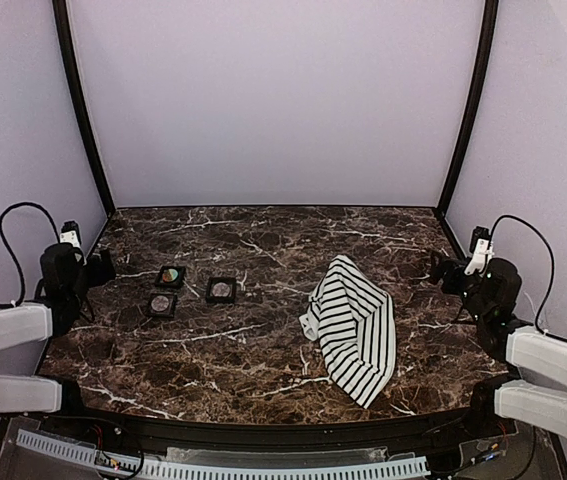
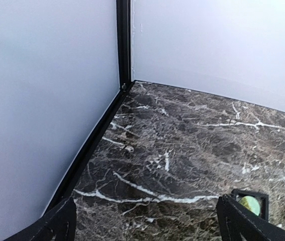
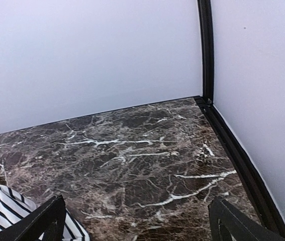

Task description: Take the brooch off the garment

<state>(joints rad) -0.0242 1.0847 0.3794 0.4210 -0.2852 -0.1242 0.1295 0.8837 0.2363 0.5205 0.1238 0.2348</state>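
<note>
Crumpled striped garment (image 1: pixel 355 325) on marble table (image 1: pixel 263 240)

garment (image 3: pixel 0 210) cropped, box (image 2: pixel 250 192) half hidden

The surface (image 1: pixel 263 240) is dark brown marble with white veins. Toward its right edge, the garment (image 1: pixel 355 325) is white with thin black stripes and plain white edging. Near the left edge are three small black boxes. The far box (image 1: pixel 170 276) shows a green and yellowish disc, while the middle box (image 1: pixel 221 290) and the near box (image 1: pixel 162 305) show pale grey discs. The walls (image 1: pixel 273 100) are pale lilac and the corner posts (image 1: pixel 81 110) black. The left arm (image 1: pixel 13 330) and right arm (image 1: pixel 553 360) are white with black joints.
</note>
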